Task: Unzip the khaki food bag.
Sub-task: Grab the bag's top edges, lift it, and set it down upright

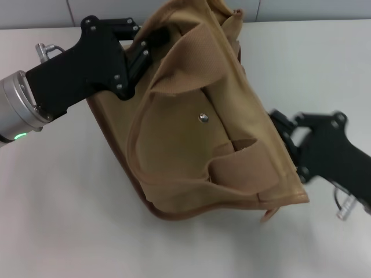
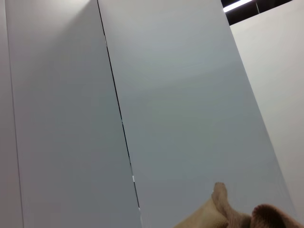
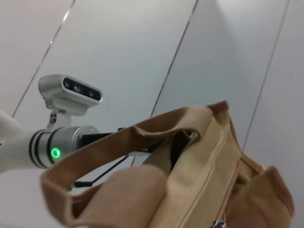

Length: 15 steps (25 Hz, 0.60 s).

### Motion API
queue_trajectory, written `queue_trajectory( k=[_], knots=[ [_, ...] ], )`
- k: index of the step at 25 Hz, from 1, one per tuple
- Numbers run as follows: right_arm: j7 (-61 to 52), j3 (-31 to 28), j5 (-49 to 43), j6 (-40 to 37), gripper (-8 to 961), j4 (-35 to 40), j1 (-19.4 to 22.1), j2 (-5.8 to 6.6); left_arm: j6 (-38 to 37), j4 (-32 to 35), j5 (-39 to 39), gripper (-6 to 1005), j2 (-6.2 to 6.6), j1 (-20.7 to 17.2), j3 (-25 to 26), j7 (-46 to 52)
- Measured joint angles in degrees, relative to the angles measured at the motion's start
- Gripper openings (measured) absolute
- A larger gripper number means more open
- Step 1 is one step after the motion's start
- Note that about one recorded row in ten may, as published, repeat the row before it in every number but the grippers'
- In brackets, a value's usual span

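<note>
The khaki food bag stands tilted on the white table, front pocket and silver snap facing me, with one wide strap handle flopped over the front. My left gripper is at the bag's far left top corner, shut on the fabric there. My right gripper is against the bag's right end, blurred. In the right wrist view the bag fills the foreground, with its zipper line running down from the top. A bit of the bag's fabric shows in the left wrist view.
The white table stretches around the bag. Grey wall panels stand behind it. The left arm with its green light shows beyond the bag in the right wrist view.
</note>
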<state>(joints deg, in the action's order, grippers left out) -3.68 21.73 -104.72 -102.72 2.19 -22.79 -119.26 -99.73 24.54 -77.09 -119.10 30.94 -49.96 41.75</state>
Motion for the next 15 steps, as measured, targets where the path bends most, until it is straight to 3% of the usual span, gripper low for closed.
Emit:
queue_trajectory(
  k=[4,9,15],
  knots=[
    [-1.9,1.3,0.0,-2.8,-3,2.2,7.5,0.00,0.8,-0.1,0.4,141,0.01,0.2,0.0,0.0],
    [-4.2,1.3,-0.1,-4.0,-2,4.7,12.0,0.07,1.1,-0.1,0.5,144,0.01,0.3,0.0,-0.2],
    [-7.0,-1.8,0.4,-5.5,22,4.5,13.0,-0.03,1.1,-0.1,0.5,149,0.07,0.4,0.2,-0.2]
  ],
)
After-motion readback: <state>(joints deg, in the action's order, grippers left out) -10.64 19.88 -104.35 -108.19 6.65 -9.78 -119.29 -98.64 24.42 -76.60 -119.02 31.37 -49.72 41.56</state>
